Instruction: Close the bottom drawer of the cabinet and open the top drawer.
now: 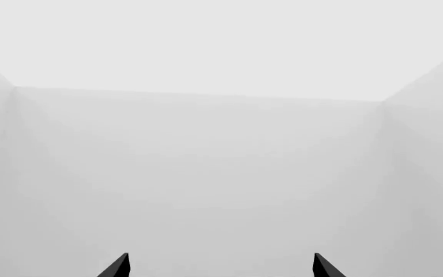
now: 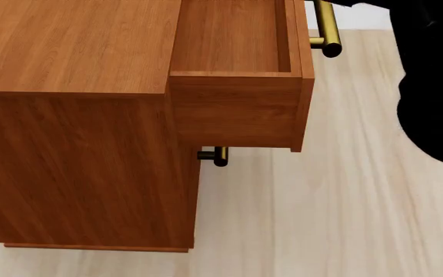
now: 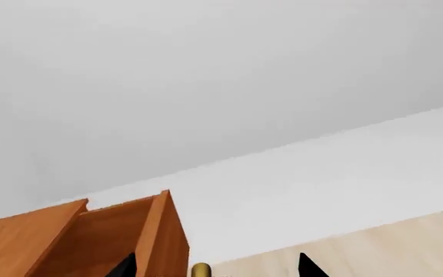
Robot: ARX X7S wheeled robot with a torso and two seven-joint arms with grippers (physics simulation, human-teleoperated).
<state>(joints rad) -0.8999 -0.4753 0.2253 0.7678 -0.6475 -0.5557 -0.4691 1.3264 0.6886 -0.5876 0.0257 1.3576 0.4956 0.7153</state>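
So your top drawer (image 2: 237, 75) is pulled well out of the cabinet (image 2: 75, 144) to the right, brass handle (image 2: 325, 29) at its far right. Your right end effector (image 3: 215, 268) has its tips apart, straddling the drawer front. Left end effector (image 1: 221, 266) is spread too, facing blank wall.

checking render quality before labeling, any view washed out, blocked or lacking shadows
Left wrist view: almost all flat pale grey, low contrast, only the left claw tips showing. Head view: sharp wood grain on the cabinet, but a black silhouette blocks the right edge. Right wrist view: crisp, evenly lit, no clear shadows by the top drawer.
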